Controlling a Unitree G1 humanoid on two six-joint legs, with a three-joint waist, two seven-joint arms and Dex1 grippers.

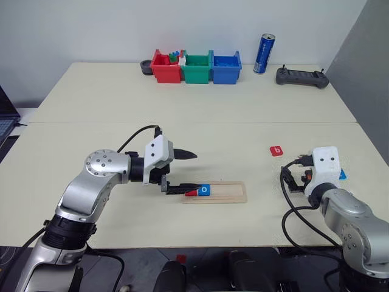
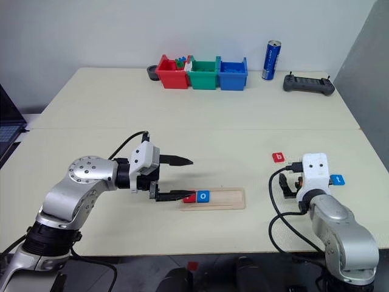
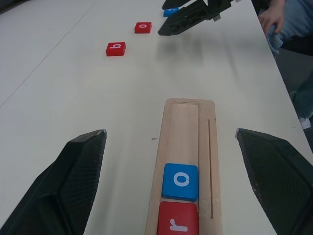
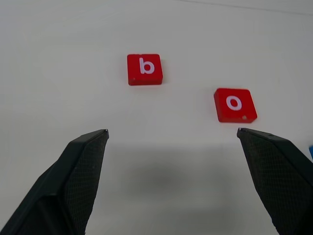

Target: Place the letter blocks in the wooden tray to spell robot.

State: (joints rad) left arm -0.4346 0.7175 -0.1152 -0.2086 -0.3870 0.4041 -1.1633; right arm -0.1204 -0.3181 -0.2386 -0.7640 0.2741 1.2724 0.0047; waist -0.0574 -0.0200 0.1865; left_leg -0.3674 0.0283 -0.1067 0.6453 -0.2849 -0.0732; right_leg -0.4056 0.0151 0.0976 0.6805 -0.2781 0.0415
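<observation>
The wooden tray [image 1: 228,192] lies near the table's front edge. At its left end sit a red r block [image 3: 177,219] and, beside it, a blue o block [image 3: 181,180]. My left gripper [image 3: 171,132] is open and points along the tray from that end, with a finger on each side of the two blocks. A red b block [image 4: 144,69] and a red o block [image 4: 235,105] lie flat on the table ahead of my right gripper [image 4: 171,132], which is open and empty. A blue t block [image 2: 337,180] lies just right of the right wrist.
Red [image 1: 166,67], green [image 1: 197,68] and blue [image 1: 225,68] bins line the far edge of the table, with a blue can [image 1: 264,53] and a black controller [image 1: 302,76] to their right. A person's hand [image 3: 274,19] shows beyond the table's front edge.
</observation>
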